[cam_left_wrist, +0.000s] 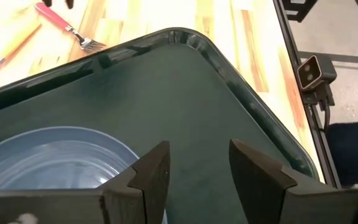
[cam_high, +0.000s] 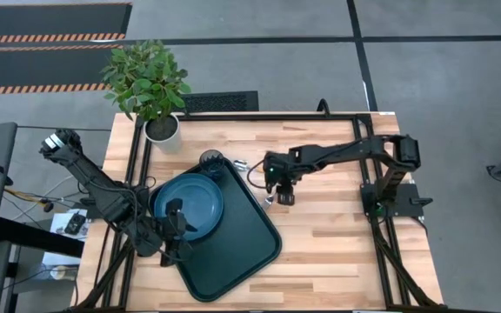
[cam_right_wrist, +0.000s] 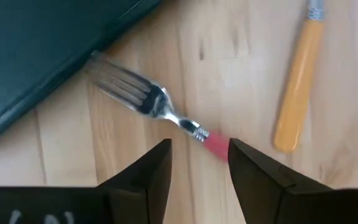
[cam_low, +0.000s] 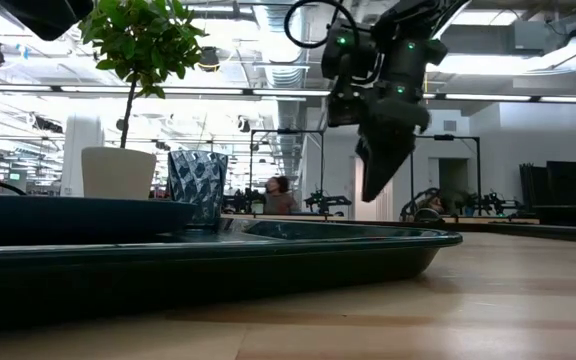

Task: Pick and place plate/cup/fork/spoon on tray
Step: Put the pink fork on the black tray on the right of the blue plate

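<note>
The dark green tray (cam_high: 252,250) lies on the table's left half. The blue-teal plate (cam_high: 194,202) rests in it toward the far left, and the smoky-grey cup (cam_high: 211,160) stands at its far corner. The fork (cam_right_wrist: 154,106), red-pink handle and silver tines, lies flat on the wood just right of the tray. The orange-handled spoon (cam_right_wrist: 297,81) lies beside it. My right gripper (cam_right_wrist: 197,162) is open above the fork's handle, fingers pointing down, clear of the table in the low view (cam_low: 373,190). My left gripper (cam_left_wrist: 197,168) is open over the tray, beside the plate's near rim.
A white plant pot (cam_high: 162,130) with a leafy plant stands at the table's far left corner. Bare wood lies right of the tray and toward the near edge. A black frame borders the table. A person shows far off in the room behind (cam_low: 280,192).
</note>
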Robot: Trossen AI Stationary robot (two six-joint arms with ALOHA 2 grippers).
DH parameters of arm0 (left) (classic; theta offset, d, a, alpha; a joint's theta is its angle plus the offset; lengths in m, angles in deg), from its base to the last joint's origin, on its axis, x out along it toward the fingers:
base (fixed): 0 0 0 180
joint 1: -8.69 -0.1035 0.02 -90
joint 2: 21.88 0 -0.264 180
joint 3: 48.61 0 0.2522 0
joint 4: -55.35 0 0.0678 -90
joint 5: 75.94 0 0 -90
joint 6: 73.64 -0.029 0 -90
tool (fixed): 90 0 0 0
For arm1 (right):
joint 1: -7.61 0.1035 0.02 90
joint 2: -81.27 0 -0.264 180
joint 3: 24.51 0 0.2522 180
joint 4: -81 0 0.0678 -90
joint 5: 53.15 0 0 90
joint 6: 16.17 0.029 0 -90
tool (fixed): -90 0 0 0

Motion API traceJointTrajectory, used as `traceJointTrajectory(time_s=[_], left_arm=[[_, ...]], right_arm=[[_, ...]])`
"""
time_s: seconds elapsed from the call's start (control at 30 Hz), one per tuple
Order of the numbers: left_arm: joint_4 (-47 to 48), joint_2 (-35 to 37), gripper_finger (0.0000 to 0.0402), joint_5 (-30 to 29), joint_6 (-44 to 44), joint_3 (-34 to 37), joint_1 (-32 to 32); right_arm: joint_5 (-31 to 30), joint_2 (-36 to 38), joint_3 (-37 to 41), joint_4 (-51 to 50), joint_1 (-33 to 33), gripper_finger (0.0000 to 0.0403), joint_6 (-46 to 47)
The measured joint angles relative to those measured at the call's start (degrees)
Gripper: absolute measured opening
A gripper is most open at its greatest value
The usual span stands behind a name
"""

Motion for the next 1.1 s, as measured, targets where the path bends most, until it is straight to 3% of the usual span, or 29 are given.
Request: traceJointTrajectory(time_s=[0.23,0.4,0.87,1.0,1.1], left_arm=[[-0.1,0.0,0.0151,-1.1,1.7,0.0,0.0],[-0.1,0.0,0.0151,-1.7,2.0,0.0,0.0],[0.1,0.0,0.0151,-1.8,2.0,0.0,0.0],[0.1,0.0,0.0151,-1.8,2.0,0.0,0.0],[0.1,0.0,0.0151,-2.1,2.0,0.0,0.0]], right_arm=[[-4.8,0.0,0.0,-0.2,2.0,0.0182,-10.0],[-5.0,0.0,0.0,2.4,1.8,0.0188,-16.9],[-4.6,-8.7,-0.1,3.8,0.5,0.0188,-19.2],[-4.5,-9.2,-0.2,3.3,0.2,0.0166,-18.2],[-4.4,-9.2,-0.2,2.8,0.3,0.0117,-16.1]])
